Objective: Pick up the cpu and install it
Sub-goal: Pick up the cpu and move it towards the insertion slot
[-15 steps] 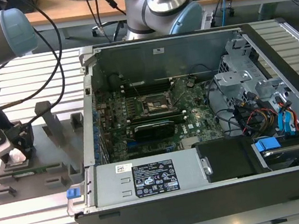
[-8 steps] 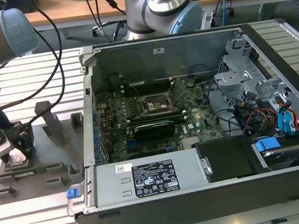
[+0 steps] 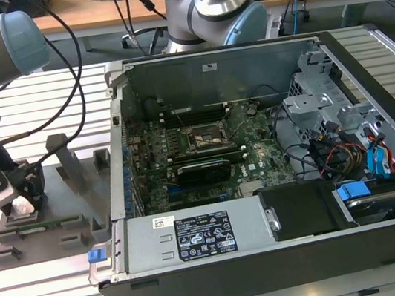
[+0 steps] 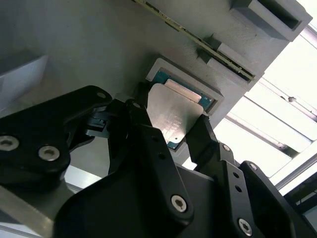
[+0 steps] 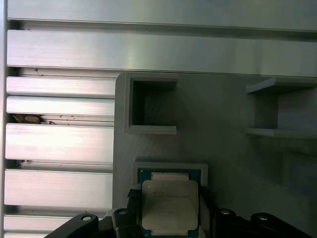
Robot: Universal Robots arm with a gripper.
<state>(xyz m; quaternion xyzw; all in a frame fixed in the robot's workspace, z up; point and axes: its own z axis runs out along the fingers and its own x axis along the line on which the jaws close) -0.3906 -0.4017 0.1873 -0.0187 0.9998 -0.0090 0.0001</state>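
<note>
The cpu (image 4: 174,114) is a small square chip with a silvery top and a green rim, lying in a shallow square pocket of the grey plastic tray (image 3: 65,214) at the exterior view's left. My gripper (image 3: 19,199) is lowered onto it. In both wrist views the two black fingers (image 4: 141,121) press against opposite edges of the chip (image 5: 170,203), so the gripper (image 5: 168,197) is shut on it. The chip still sits level with its pocket. The black socket frame (image 3: 207,137) lies on the motherboard inside the open computer case (image 3: 275,256).
Upright grey posts (image 3: 67,157) and a slot block (image 5: 151,106) rise from the tray close to the gripper. The case wall (image 3: 119,153) stands between tray and motherboard. A second robot base (image 3: 216,6) is behind the case. Slatted aluminium tabletop (image 5: 59,144) surrounds the tray.
</note>
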